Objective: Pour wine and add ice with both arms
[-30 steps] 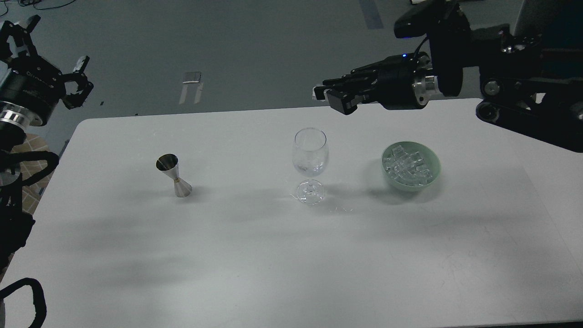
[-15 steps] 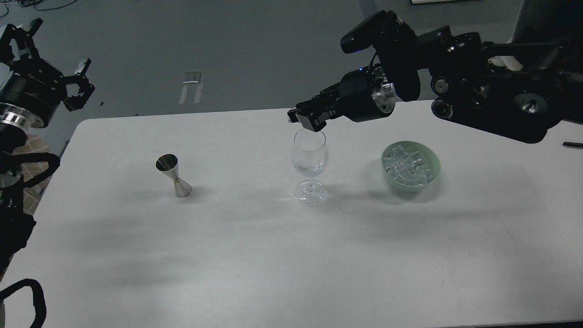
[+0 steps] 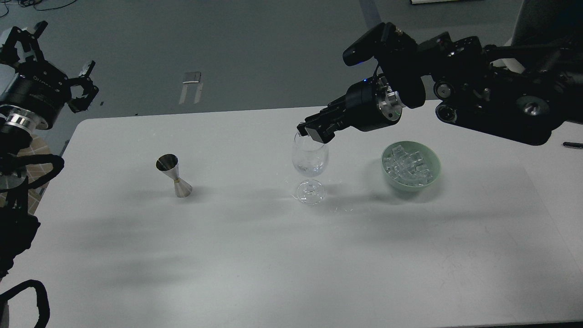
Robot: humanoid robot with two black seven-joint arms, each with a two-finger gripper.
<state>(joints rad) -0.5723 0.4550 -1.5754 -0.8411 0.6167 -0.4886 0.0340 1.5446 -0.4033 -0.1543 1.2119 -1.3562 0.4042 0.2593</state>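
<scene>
A clear wine glass [image 3: 310, 159] stands mid-table with a little water-clear wine [image 3: 309, 169] low in its bowl. My right gripper [image 3: 311, 132] hangs just over the glass's rim, fingers pressed together on what looks like a small clear ice cube. A pale green bowl [image 3: 435, 160] to the right of the glass holds several ice cubes [image 3: 406, 166]. A steel jigger [image 3: 174, 176] stands upright to the left of the glass. My left gripper [image 3: 53, 57] is open and empty, raised off the table's far left corner.
The white table [image 3: 273, 264] has its far edge just behind the glass. My bulky right arm [image 3: 492, 105] reaches over the table's back right, above the bowl. A dark pen [image 3: 572, 145] lies at the right edge.
My right gripper swung left from above the bowl's side and came down onto the glass's rim. The left gripper barely moved. Glass, jigger and bowl stayed put.
</scene>
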